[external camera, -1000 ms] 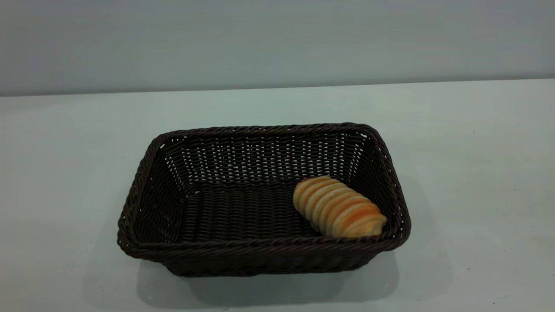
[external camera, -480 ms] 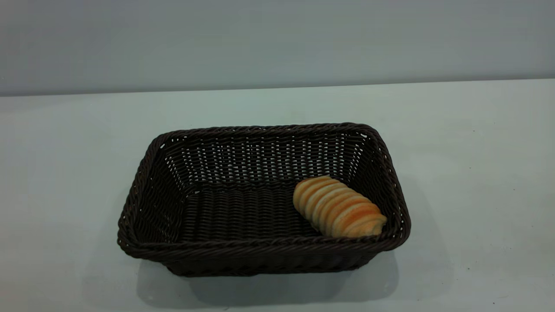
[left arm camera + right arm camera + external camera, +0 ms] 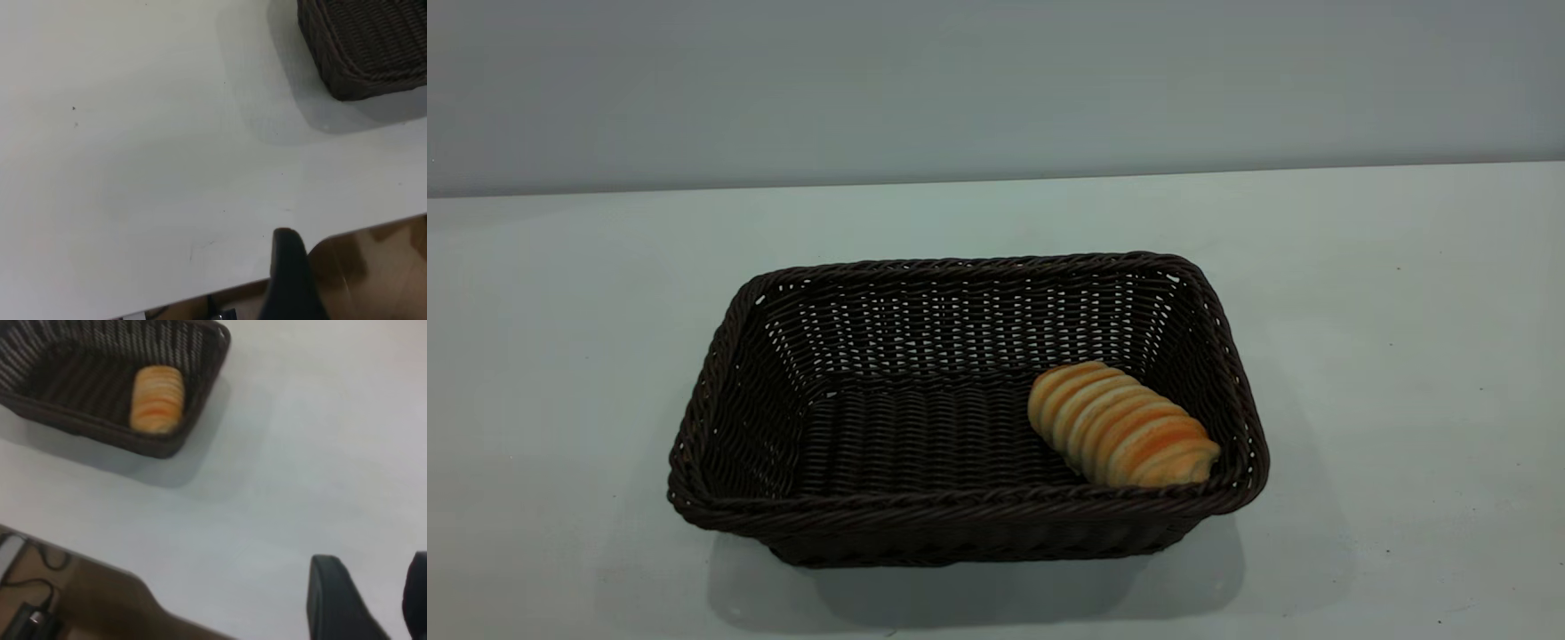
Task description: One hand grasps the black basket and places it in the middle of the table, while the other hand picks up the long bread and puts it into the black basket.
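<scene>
The black basket [image 3: 747, 418] rests in the middle of the white table [image 3: 1405, 356]. Inside it, the long bread [image 3: 1120, 425] lies at an angle against the right end wall. Neither gripper appears in the exterior view. My right gripper [image 3: 372, 579] hovers open over bare table near its edge, well away from the basket [image 3: 210, 360] and the bread [image 3: 158, 398], with nothing between its fingers. My left gripper [image 3: 288, 263] shows only as one dark part near the table edge, far from a corner of the basket [image 3: 363, 50].
A plain grey wall [image 3: 996, 80] stands behind the table. Wooden floor [image 3: 380, 267] lies past the table edge, with cables [image 3: 30, 603] on the right arm's side. Bare table surrounds the basket on all sides.
</scene>
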Action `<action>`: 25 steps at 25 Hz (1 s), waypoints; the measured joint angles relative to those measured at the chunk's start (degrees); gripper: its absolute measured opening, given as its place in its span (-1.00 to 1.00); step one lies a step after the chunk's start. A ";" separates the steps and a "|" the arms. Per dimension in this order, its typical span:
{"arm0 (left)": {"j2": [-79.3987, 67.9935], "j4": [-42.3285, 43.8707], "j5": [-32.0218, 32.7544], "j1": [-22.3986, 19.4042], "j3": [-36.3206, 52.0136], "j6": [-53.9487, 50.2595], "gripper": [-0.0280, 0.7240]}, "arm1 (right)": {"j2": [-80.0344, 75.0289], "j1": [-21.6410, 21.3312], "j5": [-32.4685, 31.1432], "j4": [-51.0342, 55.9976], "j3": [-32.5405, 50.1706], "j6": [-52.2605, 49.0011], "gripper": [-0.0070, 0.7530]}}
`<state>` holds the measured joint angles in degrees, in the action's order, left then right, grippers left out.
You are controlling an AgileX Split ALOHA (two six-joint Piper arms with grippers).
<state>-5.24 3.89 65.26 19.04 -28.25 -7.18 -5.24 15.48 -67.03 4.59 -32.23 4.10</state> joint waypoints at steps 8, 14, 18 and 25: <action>0.00 0.00 -0.10 0.00 0.00 0.00 0.59 | 0.07 0.00 2.29 -3.89 4.68 0.00 -0.36; 0.00 0.00 -0.10 0.00 0.00 0.06 0.59 | 0.12 0.00 2.57 -4.03 4.83 -0.03 -0.36; 0.00 0.00 -0.10 0.00 0.00 0.06 0.59 | 0.12 0.00 2.70 -4.03 4.87 -0.55 -0.35; 0.00 0.00 -0.10 0.00 0.00 0.06 0.59 | 0.12 0.00 2.70 -3.93 4.87 -1.34 -0.35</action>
<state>-5.24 3.89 65.16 19.04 -28.25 -7.12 -5.12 15.48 -64.34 0.66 -27.36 2.76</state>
